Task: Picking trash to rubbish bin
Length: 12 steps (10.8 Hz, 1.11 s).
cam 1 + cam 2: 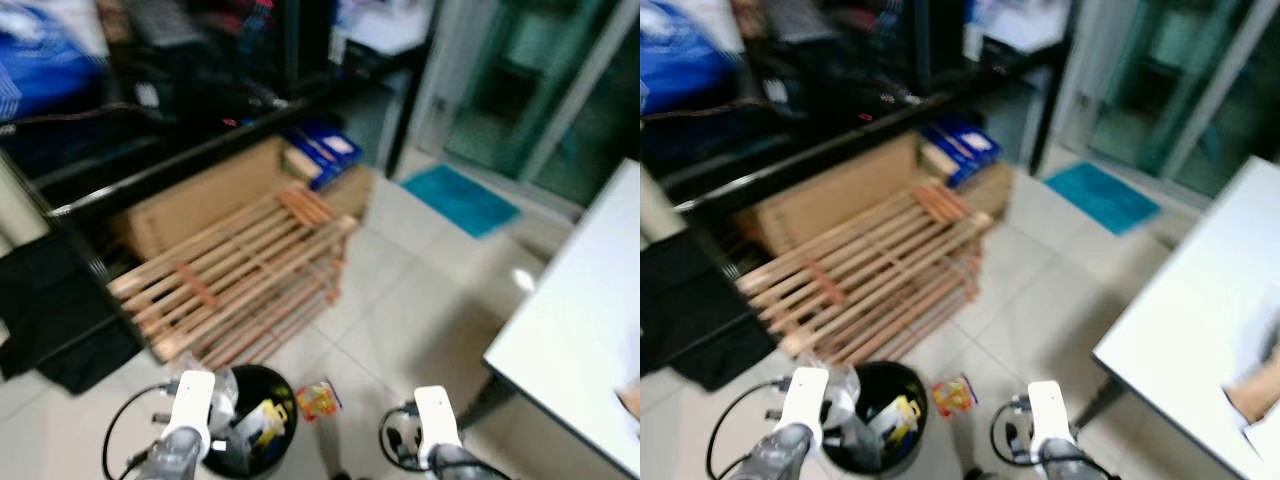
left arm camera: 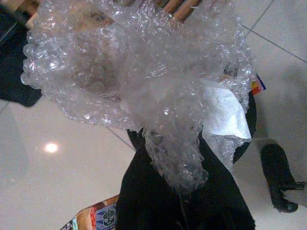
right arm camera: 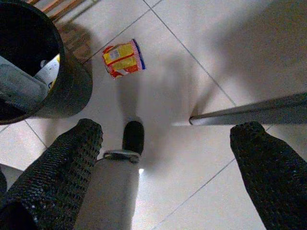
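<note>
Head stereo pair is aimed forward and down from standing height; both eyes share the black rubbish bin [image 1: 250, 420], wooden rack [image 1: 235, 275] and white table [image 1: 580, 340], slightly blurred. Left wrist view is pointed along its fingers, very close on a wad of bubble wrap [image 2: 139, 81] above the bin. Right wrist view is aimed down at the tiled floor [image 3: 192, 96] from higher up; bin and snack packet [image 3: 123, 58] are shared with the head views.
</note>
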Tool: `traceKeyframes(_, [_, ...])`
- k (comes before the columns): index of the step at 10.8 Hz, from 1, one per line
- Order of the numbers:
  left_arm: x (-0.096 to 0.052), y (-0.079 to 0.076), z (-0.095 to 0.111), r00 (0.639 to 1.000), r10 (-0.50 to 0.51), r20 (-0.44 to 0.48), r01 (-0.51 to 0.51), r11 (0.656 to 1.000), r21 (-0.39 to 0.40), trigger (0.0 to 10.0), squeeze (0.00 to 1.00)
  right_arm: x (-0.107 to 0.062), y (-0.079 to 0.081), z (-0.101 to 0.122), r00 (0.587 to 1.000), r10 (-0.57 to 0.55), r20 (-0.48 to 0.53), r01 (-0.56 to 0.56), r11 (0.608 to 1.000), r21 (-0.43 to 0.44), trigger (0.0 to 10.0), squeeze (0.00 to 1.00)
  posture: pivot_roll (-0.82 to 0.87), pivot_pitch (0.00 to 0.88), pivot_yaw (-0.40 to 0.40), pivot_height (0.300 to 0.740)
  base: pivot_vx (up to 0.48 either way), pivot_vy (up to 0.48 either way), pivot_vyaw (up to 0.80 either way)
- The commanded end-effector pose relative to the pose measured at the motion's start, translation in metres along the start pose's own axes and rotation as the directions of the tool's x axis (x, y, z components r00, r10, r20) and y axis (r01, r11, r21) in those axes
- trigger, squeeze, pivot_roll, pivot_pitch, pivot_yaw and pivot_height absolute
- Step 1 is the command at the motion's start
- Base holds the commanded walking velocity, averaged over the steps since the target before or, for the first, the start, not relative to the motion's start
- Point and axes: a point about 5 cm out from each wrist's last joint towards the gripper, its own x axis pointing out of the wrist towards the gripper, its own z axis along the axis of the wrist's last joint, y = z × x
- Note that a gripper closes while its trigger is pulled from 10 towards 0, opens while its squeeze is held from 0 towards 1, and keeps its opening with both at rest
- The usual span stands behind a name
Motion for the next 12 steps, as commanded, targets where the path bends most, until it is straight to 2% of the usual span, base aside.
traceKeyframes(1, [0.000, -0.001, 0.001, 1.000, -0.010, 0.001, 0.010, 1.000, 0.010, 10.0, 0.00, 0.000, -0.002, 0.002, 1.000, -0.005, 0.001, 0.005, 1.000, 0.001, 10.0, 0.00, 0.07, 0.011, -0.025, 0.740, 0.000, 0.000, -0.80])
traceKeyframes(3, [0.000, -0.002, 0.000, 1.000, -0.013, -0.005, 0.013, 0.999, 0.042, 10.0, 0.00, 0.000, -0.003, 0.004, 1.000, -0.006, 0.017, 0.006, 1.000, 0.010, 10.0, 0.00, 0.06, 0.000, -0.024, 0.740, 0.000, -0.135, 0.00])
traceKeyframes(6, [0.000, -0.001, 0.001, 1.000, -0.008, -0.001, 0.008, 1.000, 0.030, 10.0, 0.00, 0.001, 0.002, 0.011, 0.999, 0.008, 0.041, -0.008, 1.000, 0.007, 10.0, 0.00, 0.07, 0.000, -0.023, 0.740, 0.000, -0.090, 0.00])
traceKeyframes(9, [0.000, -0.001, 0.000, 1.000, -0.013, -0.005, 0.013, 1.000, 0.024, 10.0, 0.00, 0.000, 0.003, 0.008, 0.999, 0.013, 0.038, -0.013, 1.000, 0.005, 10.0, 0.00, 0.07, 0.000, -0.024, 0.740, 0.000, 0.000, 0.00])
traceKeyframes(11, [0.003, -0.002, 0.012, 1.000, -0.010, 0.029, 0.010, 1.000, 0.011, 10.0, 0.00, 0.000, 0.004, 0.009, 0.999, 0.012, 0.040, -0.013, 1.000, 0.006, 10.0, 0.00, 0.06, 0.004, -0.025, 0.740, 0.000, 0.000, 0.00])
traceKeyframes(12, [0.006, -0.002, 0.031, 0.997, -0.018, 0.080, 0.016, 1.000, 0.020, 10.0, 0.00, 0.000, 0.005, 0.010, 0.999, 0.011, 0.045, -0.012, 1.000, 0.008, 10.0, 0.00, 0.05, 0.017, -0.026, 0.740, 0.000, 0.000, 0.00])
